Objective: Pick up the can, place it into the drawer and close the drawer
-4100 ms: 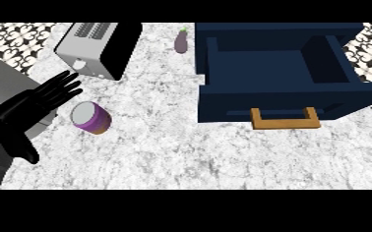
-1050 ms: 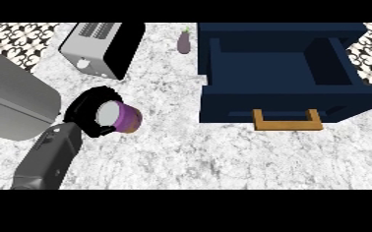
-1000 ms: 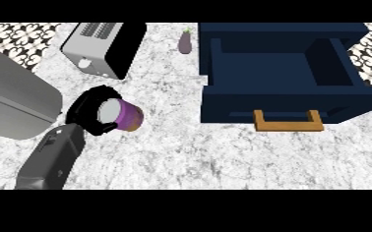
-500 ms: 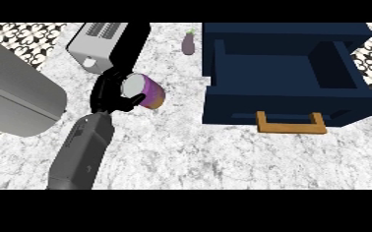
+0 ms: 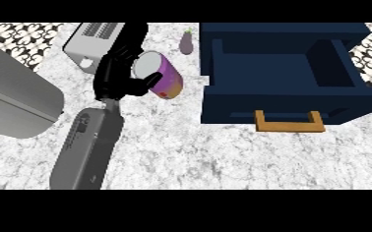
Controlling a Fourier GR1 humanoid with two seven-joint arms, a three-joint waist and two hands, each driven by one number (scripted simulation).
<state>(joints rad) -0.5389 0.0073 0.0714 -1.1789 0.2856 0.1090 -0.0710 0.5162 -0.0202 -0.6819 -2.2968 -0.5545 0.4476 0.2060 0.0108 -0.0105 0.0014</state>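
Marbled white counter (image 5: 218, 157) fills the view, with a patterned black-and-white strip along its far edge. On it, or rather above it, the purple can (image 5: 161, 73) sits tilted in the left hand (image 5: 120, 81), whose black fingers and thumb are curled round its side; the pale lid end faces up and left. The can is left of the open dark-blue drawer (image 5: 280, 101), clear of its near wall and not yet over the cavity. The drawer's wooden handle (image 5: 288, 122) points toward the robot. Behind the hand stands a silver toaster (image 5: 91, 44), and a small eggplant (image 5: 187, 42) lies near the drawer's far left corner. The right hand does not show. By my reading the pick-up is done; carrying the can across, releasing it inside and pushing the drawer shut remain.
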